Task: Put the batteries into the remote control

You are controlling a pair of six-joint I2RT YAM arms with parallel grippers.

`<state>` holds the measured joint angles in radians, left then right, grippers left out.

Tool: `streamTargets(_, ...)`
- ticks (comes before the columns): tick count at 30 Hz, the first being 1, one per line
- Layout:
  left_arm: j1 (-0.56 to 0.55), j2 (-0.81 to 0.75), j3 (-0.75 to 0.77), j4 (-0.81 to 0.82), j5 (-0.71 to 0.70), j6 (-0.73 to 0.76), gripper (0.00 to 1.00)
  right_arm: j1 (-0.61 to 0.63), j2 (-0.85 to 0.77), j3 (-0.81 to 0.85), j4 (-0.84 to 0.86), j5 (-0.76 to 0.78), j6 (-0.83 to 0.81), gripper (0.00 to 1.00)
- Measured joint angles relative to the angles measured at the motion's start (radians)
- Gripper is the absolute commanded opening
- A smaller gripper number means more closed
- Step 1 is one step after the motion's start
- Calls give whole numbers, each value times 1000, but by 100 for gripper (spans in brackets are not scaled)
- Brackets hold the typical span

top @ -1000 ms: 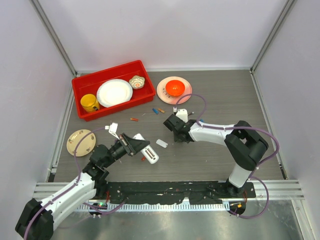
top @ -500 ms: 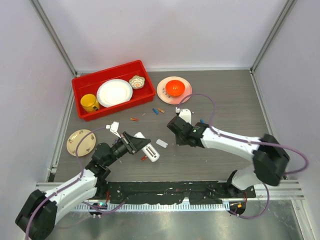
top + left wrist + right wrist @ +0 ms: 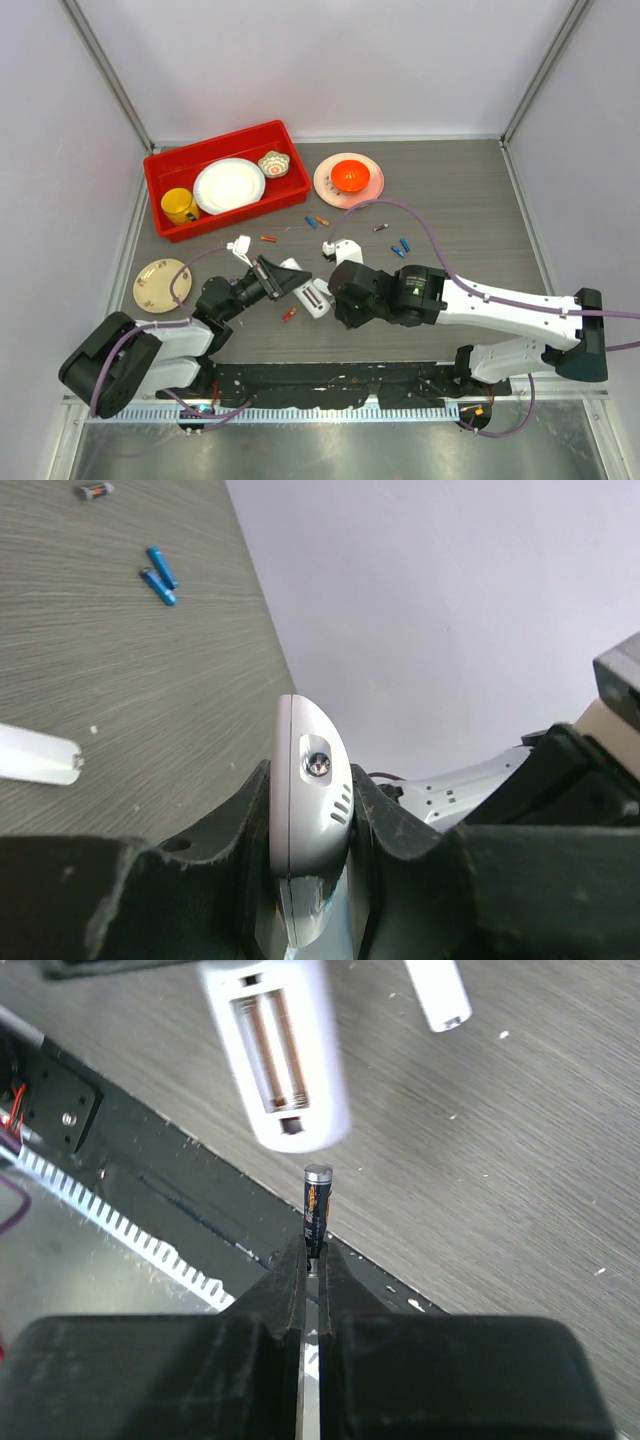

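My left gripper [image 3: 310,776] is shut on the remote control [image 3: 308,810], a slim white bar held edge-on between its fingers. From above, the remote control [image 3: 310,293] sticks out to the right of the left gripper [image 3: 283,277]. Its open battery recess [image 3: 275,1055] faces my right wrist camera. My right gripper [image 3: 314,1250] is shut on a black-and-orange battery [image 3: 317,1200], whose tip points at the remote's end, just short of it. In the overhead view the right gripper [image 3: 338,298] sits right beside the remote. Two blue batteries [image 3: 402,246] and several others lie loose on the table.
A small white loose cover [image 3: 437,990] lies past the remote. A red bin [image 3: 160,165] with cup, plate and bowl stands back left. Behind the arms is a pink plate [image 3: 326,185], and a tan saucer [image 3: 162,284] lies left. A red battery [image 3: 289,314] lies near the front edge.
The right gripper shut on a battery near the table's middle and swung forward and left to the remote. The left arm held the remote nearly still.
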<state>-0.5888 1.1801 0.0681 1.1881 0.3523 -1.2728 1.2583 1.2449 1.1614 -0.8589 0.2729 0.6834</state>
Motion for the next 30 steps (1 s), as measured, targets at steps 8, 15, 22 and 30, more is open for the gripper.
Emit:
streamTargets(8, 0, 98, 72, 76, 84, -65, 0, 29, 39, 49, -21, -67, -84, 1)
streamTargets(15, -20, 129, 80, 90, 140, -87, 0, 29, 53, 72, -45, -68, -109, 1)
streamTargets(22, -57, 134, 80, 95, 144, -85, 0, 26, 132, 138, -53, -78, -114, 1)
streamTargets(30, -85, 134, 80, 95, 127, -80, 0, 12, 176, 149, -53, -97, -113, 1)
